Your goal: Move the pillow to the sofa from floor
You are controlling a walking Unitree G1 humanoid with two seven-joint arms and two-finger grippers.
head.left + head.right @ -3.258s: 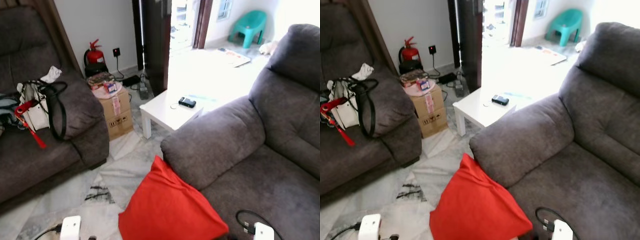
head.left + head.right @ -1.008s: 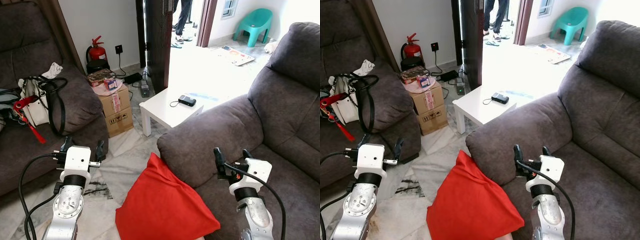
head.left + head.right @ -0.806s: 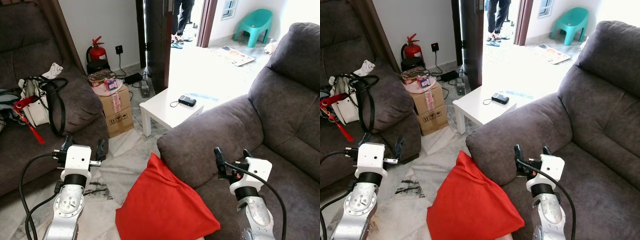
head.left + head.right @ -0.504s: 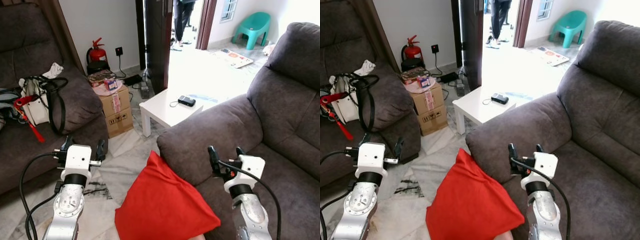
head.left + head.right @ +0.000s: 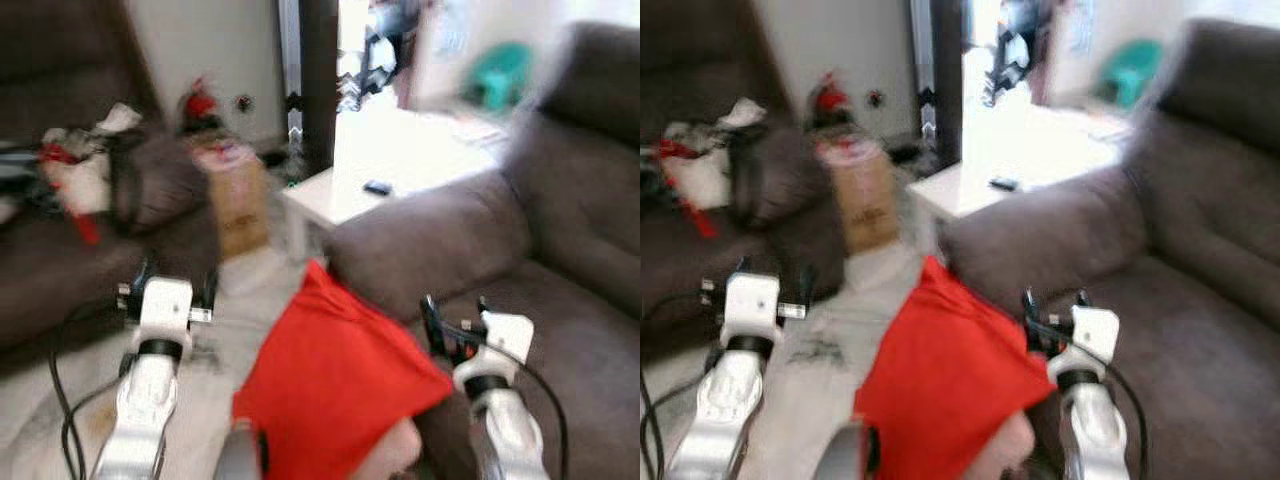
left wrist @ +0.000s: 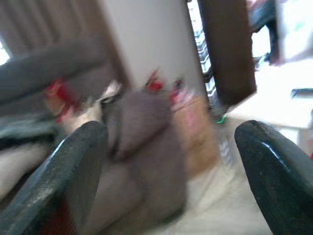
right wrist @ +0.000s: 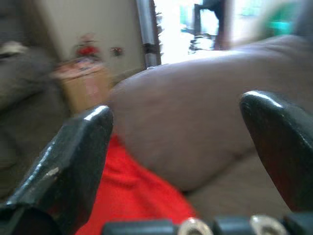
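Red pillow [image 5: 335,385] leans on the floor against the sofa [image 5: 560,330] front. Right gripper [image 5: 451,313], jaws wide and empty, sits just beside its upper right edge. Left gripper [image 5: 170,285], also wide, is farther off.

The whole view has gone blurred and swung; both arms stay raised
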